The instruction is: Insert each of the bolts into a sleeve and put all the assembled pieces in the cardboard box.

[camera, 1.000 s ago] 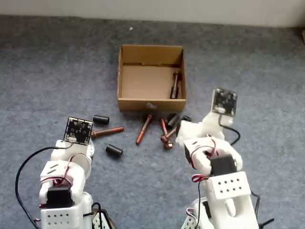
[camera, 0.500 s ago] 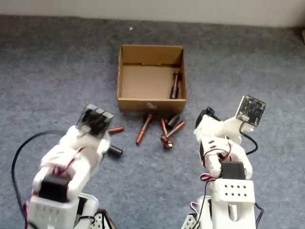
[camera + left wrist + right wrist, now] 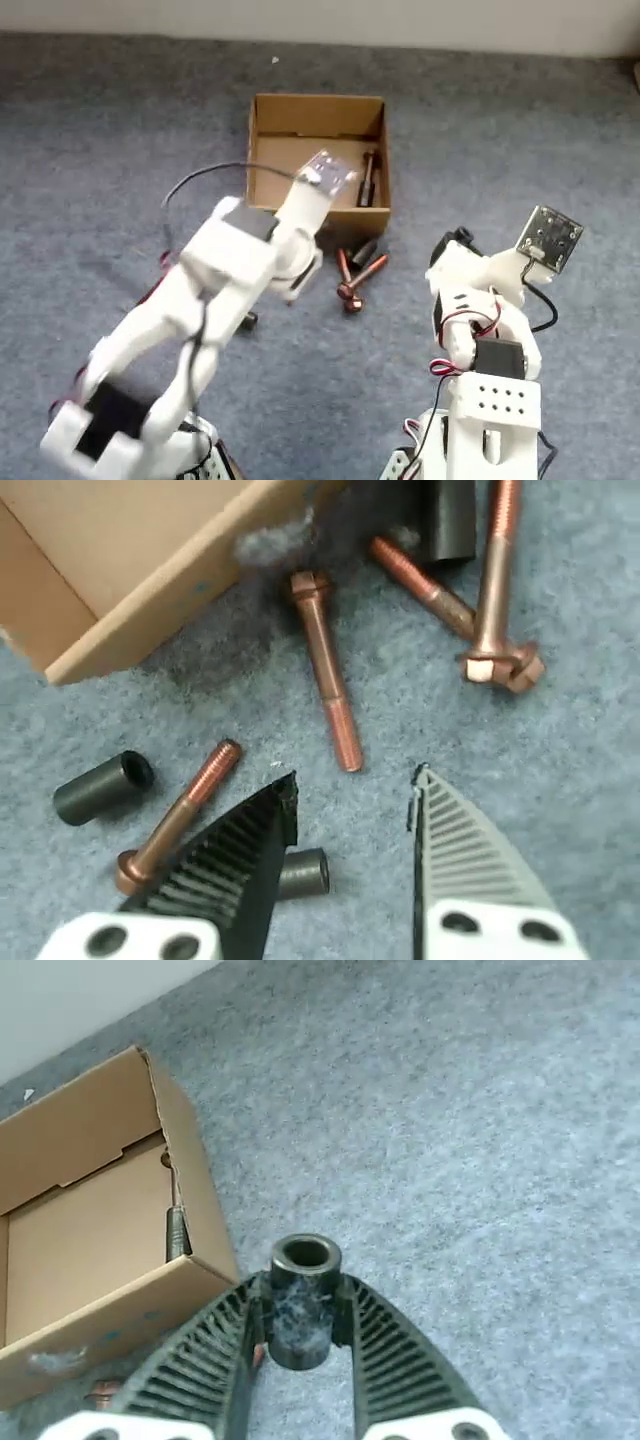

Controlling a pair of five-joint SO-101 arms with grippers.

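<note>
Squarely inside the right gripper (image 3: 300, 1292), one sleeve (image 3: 303, 1258)

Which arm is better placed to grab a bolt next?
Left. Its open hand hangs just above a loose bolt on the carpet by the cardboard box. The right hand is shut on a sleeve, held up off the carpet, away from the bolts.

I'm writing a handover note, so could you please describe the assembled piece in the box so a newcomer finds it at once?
Start at the cardboard box at the far middle of the carpet. Inside, along its right wall, lies the assembled piece, a bolt in a dark sleeve. It alone sits inside the box; the loose bolts and sleeves lie on the carpet outside.
</note>
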